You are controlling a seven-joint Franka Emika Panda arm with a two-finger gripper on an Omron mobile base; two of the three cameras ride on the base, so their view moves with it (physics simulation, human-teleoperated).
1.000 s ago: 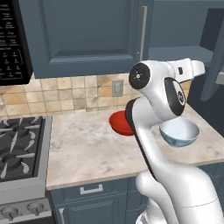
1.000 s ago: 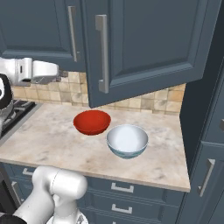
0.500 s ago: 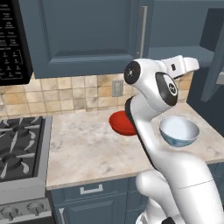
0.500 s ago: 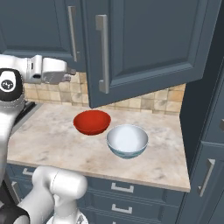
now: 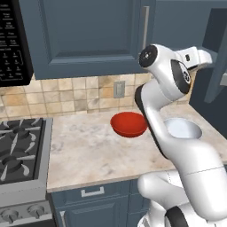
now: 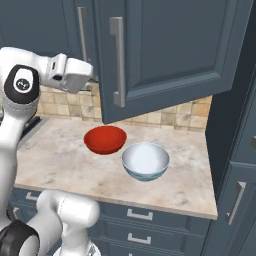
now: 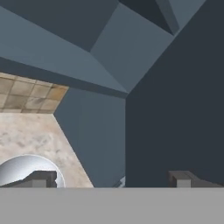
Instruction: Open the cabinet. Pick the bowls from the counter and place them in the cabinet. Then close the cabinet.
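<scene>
On the far left of my left base view I see the black stove [image 5: 20, 148], and beside it the beige marbled worktop [image 5: 88, 153] running to the right under the tan tiled wall [image 5: 66, 93]. The red bowl [image 5: 128, 123] sits on the worktop toward the back, upright. Just right of it and a little nearer the front edge is the white bowl [image 6: 145, 160] with its blue pattern, also upright on the worktop; the two stand close but I see a gap between them in the right base view. Above them hangs the cabinet [image 6: 165, 50]: its right door is swung out toward me over the bowls, with the long silver handle [image 6: 117, 62] on its edge, while the left door looks closed. My arm reaches up to cabinet height, with the hand beside the edge of the open door. In the hand view the gripper [image 7: 111, 179] has its two fingertips spread wide apart with nothing between them, and the white bowl lies below at lower left.
</scene>
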